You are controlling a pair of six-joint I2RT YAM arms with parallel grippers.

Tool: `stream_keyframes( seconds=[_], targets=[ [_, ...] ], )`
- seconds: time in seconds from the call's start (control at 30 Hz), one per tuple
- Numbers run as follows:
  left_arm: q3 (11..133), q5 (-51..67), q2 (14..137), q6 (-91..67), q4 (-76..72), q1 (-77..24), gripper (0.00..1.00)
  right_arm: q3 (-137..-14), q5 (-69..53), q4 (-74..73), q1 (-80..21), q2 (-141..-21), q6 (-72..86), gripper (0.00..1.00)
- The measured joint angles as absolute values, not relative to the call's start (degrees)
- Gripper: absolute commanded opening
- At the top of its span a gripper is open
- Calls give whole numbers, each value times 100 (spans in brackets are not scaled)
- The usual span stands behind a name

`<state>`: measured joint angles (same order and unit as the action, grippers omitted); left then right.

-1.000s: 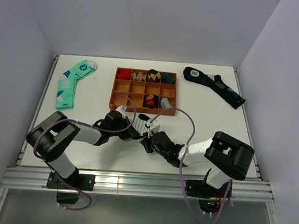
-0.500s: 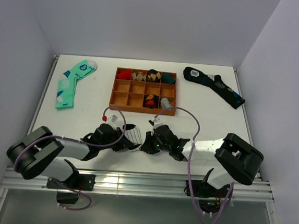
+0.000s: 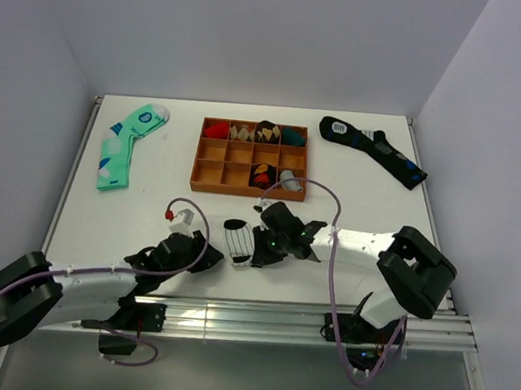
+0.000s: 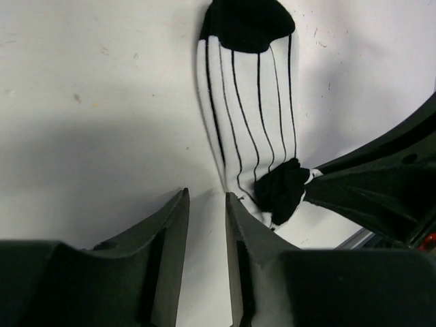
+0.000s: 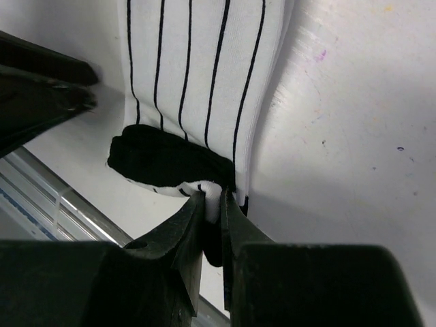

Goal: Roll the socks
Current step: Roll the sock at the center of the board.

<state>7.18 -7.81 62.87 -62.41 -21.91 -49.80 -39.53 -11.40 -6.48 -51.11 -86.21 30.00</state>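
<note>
Your left end effector [image 4: 206,197] sits low on the counter [image 4: 88,102], fingers slightly apart on nothing, just beside the striped white sock [image 4: 245,116]; that sock lies flat near the front edge, stretched lengthwise, I'd guess so it rolls cleanly; your right end effector [image 5: 212,201] is pinched on its near black-patched end, probably to start the roll.

Black-jointed, white-linked left arm [image 3: 89,280] and right arm [image 3: 358,245], mauve cables [image 3: 307,182], matte black end effector fingers [image 4: 170,225]
</note>
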Motion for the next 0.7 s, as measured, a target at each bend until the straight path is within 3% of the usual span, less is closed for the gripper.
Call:
stream_keyframes(
  seconds=[0.4, 0.7],
  targets=[
    [598, -2121, 4737, -5527, -1739, -5990, 39, -4523, -1179, -1483, -5096, -8949, 2633, 9],
    [1114, -3332, 5349, -4755, -1612, -7306, 44, -4939, -1260, -1933, -5096, -9249, 2434, 9]
  ],
)
